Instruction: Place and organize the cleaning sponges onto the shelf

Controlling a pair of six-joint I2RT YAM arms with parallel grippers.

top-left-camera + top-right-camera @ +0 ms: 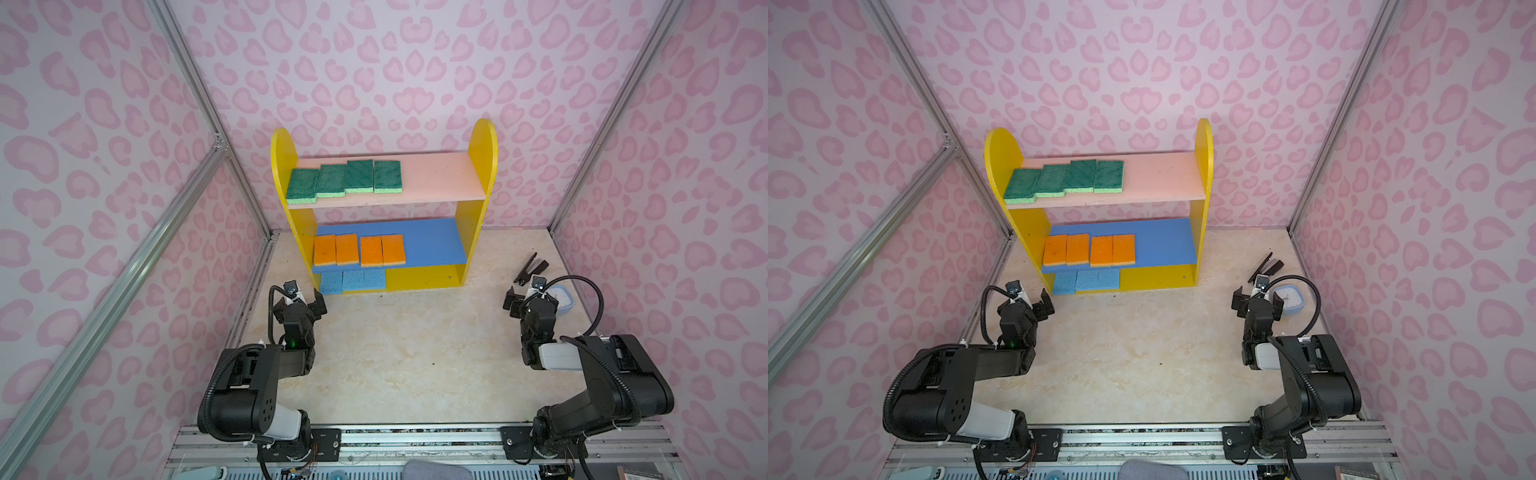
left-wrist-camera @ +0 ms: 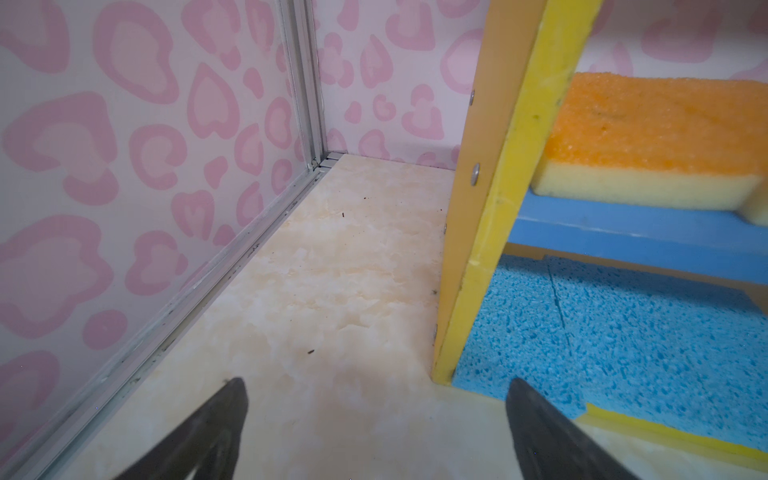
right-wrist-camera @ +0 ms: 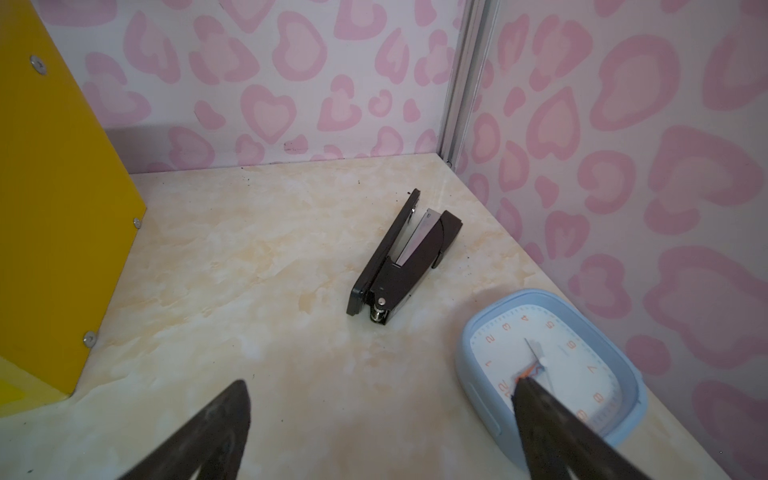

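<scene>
4 grn sponges, 4 orange, 3 blue; 1 ea: shelf, stapler, clock.

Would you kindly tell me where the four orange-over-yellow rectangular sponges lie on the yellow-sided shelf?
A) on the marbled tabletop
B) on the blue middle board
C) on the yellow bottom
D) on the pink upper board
B: in both top views the four orange-over-yellow sponges lie in a row on the blue middle board, while the green sponges take the pink upper board.
</scene>
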